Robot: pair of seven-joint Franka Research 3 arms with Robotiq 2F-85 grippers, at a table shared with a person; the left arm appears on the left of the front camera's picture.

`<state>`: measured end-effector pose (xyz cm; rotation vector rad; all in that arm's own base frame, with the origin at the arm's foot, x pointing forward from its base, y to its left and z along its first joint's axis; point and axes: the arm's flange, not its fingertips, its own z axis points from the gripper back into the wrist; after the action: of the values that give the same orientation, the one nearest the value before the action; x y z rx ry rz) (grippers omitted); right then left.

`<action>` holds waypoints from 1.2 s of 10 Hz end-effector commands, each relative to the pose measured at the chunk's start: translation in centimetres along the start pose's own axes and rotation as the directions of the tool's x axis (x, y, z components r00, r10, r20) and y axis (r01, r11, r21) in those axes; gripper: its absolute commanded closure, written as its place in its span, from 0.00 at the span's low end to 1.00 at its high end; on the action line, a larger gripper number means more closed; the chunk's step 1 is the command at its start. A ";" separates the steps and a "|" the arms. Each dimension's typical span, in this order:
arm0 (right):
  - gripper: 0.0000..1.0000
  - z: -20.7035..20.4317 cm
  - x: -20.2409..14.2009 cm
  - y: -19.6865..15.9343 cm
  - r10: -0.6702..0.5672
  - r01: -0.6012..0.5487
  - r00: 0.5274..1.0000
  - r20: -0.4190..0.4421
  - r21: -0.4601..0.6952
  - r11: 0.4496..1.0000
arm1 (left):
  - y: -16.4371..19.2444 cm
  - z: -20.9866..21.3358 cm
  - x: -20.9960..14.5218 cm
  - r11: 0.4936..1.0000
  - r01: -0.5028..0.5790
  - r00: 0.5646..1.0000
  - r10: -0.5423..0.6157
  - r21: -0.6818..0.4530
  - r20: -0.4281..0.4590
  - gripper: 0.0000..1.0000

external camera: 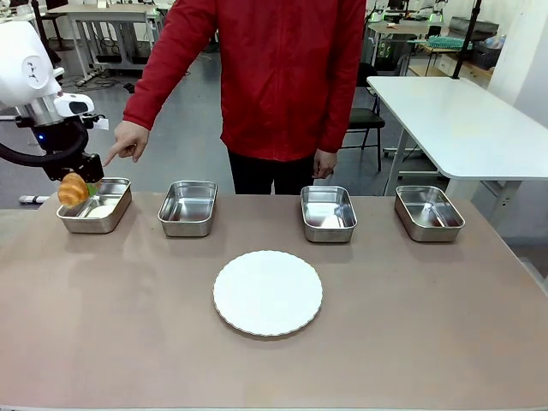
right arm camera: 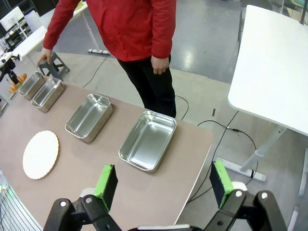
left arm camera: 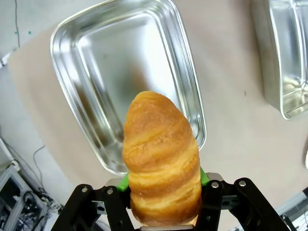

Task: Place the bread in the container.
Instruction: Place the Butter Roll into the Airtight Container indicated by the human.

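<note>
Holding bread [external camera: 73, 189] above leftmost container [external camera: 96, 207]: left end effector [external camera: 75, 181], green pads clamped on croissant [left arm camera: 162, 163]. Container [left arm camera: 126, 77] directly below, on brown worktop [external camera: 128, 300]. Person's hand [external camera: 128, 141] points at it. Right end effector [right arm camera: 163, 185] spread wide, nothing held. White plate [external camera: 268, 292] at centre. No legible labels or writing.

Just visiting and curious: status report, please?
Left end effector shut on croissant, above leftmost pan. Right end effector open, idle. Person's hand points at that pan.
</note>
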<state>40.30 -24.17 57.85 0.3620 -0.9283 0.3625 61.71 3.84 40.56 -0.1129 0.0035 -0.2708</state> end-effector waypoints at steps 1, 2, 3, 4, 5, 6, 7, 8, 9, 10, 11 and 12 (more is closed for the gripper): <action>0.00 0.1 0.2 0.0 0.005 -0.005 1.000 0.001 -0.002 1.000 | 0.6 -0.9 1.0 1.000 0.010 0.999 -0.009 -0.011 0.054 0.59; 0.00 0.1 0.2 0.0 0.005 -0.005 1.000 0.001 -0.002 1.000 | 0.9 -1.7 1.6 1.000 -0.010 0.997 0.008 0.020 0.079 0.59; 0.00 0.1 0.2 0.0 0.005 -0.005 1.000 0.001 -0.002 1.000 | 1.3 -2.3 2.1 1.000 -0.017 0.997 0.015 0.020 0.072 0.59; 0.00 0.1 0.2 0.0 0.005 -0.005 1.000 0.001 -0.002 1.000 | 1.5 -2.9 2.5 0.999 -0.024 0.996 0.022 0.022 0.082 0.59; 0.00 0.1 0.2 0.0 0.005 -0.005 1.000 0.001 -0.002 1.000 | 1.5 -3.3 2.8 1.000 -0.024 0.996 0.022 0.021 0.084 0.59; 0.00 0.1 0.2 0.0 0.005 -0.005 1.000 0.001 -0.002 1.000 | 1.5 -3.5 3.1 1.000 -0.022 0.997 0.021 0.018 0.077 0.59; 0.00 0.1 0.2 0.0 0.005 -0.005 1.000 0.001 -0.002 1.000 | 1.5 -3.7 3.3 1.000 -0.020 0.997 0.019 0.016 0.072 0.59; 0.00 0.1 0.2 0.0 0.005 -0.005 1.000 0.001 -0.002 1.000 | 1.3 -3.8 3.3 1.000 -0.007 0.999 0.006 0.023 0.048 0.00; 0.00 0.1 0.2 0.0 0.005 -0.005 1.000 0.001 -0.002 1.000 | 1.2 -3.6 3.3 1.000 -0.005 0.999 0.004 0.022 0.054 0.01; 0.00 0.1 0.2 0.0 0.005 -0.005 1.000 0.001 -0.002 1.000 | 1.2 -3.4 3.3 1.000 -0.003 0.998 0.002 0.020 0.059 0.00; 0.00 0.1 0.2 0.0 0.005 -0.005 1.000 0.001 -0.002 1.000 | 1.1 -3.4 3.4 1.000 -0.006 0.998 0.005 0.014 0.065 0.00; 0.00 0.1 0.2 0.0 0.005 -0.005 1.000 0.001 -0.002 1.000 | 1.1 -3.4 3.4 1.000 -0.009 0.998 0.008 0.008 0.063 0.00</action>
<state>40.30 -24.17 57.85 0.3620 -0.9284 0.3625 65.02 3.61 36.77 -0.0945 -0.0629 -0.2675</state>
